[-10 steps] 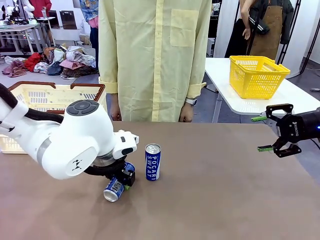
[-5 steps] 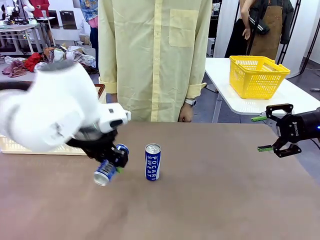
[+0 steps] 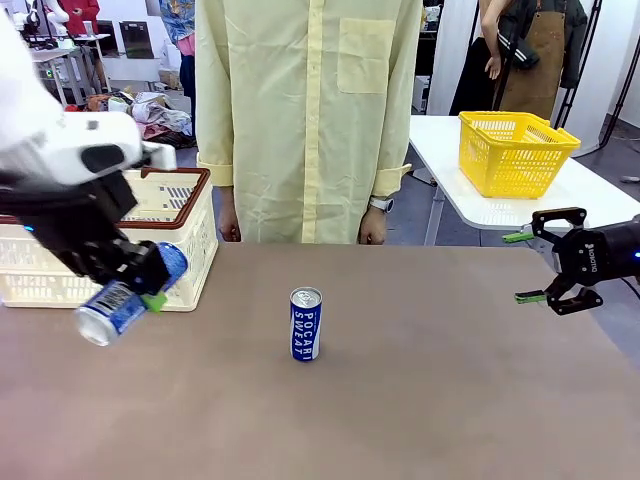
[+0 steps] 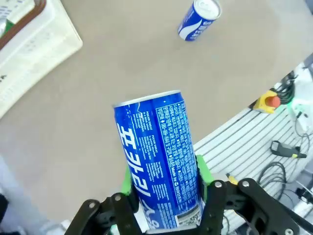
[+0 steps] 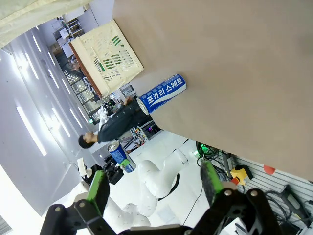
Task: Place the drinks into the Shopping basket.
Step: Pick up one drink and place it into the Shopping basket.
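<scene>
Left gripper (image 3: 147,288) clamps a tilted blue can (image 3: 106,311); carry it fully above the basket (image 3: 186,242) rim before releasing. Right gripper (image 3: 522,267) gapes empty.

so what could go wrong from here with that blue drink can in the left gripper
The left gripper holds the blue slim can tilted, gripped toward one end, so it might slip out. It looks lower than the brown rim of the cream slotted plastic basket, so it could bump the wall.
</scene>
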`<state>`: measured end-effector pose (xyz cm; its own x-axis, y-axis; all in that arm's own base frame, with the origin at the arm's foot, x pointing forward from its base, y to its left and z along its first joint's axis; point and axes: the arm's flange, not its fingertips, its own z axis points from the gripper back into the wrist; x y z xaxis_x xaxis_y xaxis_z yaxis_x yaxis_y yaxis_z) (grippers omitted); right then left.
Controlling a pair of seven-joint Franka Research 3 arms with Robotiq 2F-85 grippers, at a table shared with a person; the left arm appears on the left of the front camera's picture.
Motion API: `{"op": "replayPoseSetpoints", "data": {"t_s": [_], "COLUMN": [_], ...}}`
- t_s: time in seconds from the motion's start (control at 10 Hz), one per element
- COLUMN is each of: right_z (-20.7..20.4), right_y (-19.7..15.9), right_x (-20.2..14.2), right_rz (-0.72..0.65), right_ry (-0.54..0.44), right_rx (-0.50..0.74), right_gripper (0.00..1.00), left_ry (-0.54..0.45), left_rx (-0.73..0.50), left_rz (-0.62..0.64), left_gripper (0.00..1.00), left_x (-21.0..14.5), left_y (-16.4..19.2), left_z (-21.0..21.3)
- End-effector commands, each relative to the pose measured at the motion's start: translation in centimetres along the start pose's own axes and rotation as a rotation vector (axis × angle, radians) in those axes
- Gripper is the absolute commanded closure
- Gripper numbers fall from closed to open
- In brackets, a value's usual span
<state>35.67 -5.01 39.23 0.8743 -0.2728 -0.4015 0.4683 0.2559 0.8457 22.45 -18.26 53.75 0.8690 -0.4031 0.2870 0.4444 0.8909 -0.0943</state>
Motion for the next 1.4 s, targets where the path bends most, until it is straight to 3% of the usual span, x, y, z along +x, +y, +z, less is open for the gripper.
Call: {"op": "replayPoseSetpoints", "data": {"t_s": [0.0, 0.3, 0.4, 0.7, 0.8, 1.3], "right_z": [0.2, 0.2, 0.2, 0.2, 0.2, 0.2], "right_y": [0.3, 0.3, 0.3, 0.3, 0.3, 0.3], "right_x": [-0.2, -0.2, -0.2, -0.2, -0.2, -0.2], "right_rz": [-0.015, -0.015, -0.015, -0.015, -0.015, -0.015], "right_ry": [0.003, 0.003, 0.003, 0.003, 0.003, 0.003], "right_rx": [-0.003, -0.003, -0.003, -0.003, -0.003, -0.003], "right_gripper": [0.00, 0.00, 0.00, 0.00, 0.00, 0.00], "left_ry": [0.040, 0.044, 0.094, 0.155, 0.147, 0.079], "left_rx": [-0.007, 0.012, 0.034, 0.063, 0.143, 0.350], "left_rz": [-0.019, -0.006, 0.030, 0.149, 0.182, 0.294], "left_gripper": [1.00, 1.00, 1.00, 1.00, 1.00, 1.00], "left_x": [1.8, 0.9, 4.1, 15.4, 18.6, 24.3], "left_y": [-0.6, -0.6, 0.7, 8.6, 11.7, 24.7], "left_z": [-3.1, -2.3, -1.6, 1.0, 1.2, -1.2]}}
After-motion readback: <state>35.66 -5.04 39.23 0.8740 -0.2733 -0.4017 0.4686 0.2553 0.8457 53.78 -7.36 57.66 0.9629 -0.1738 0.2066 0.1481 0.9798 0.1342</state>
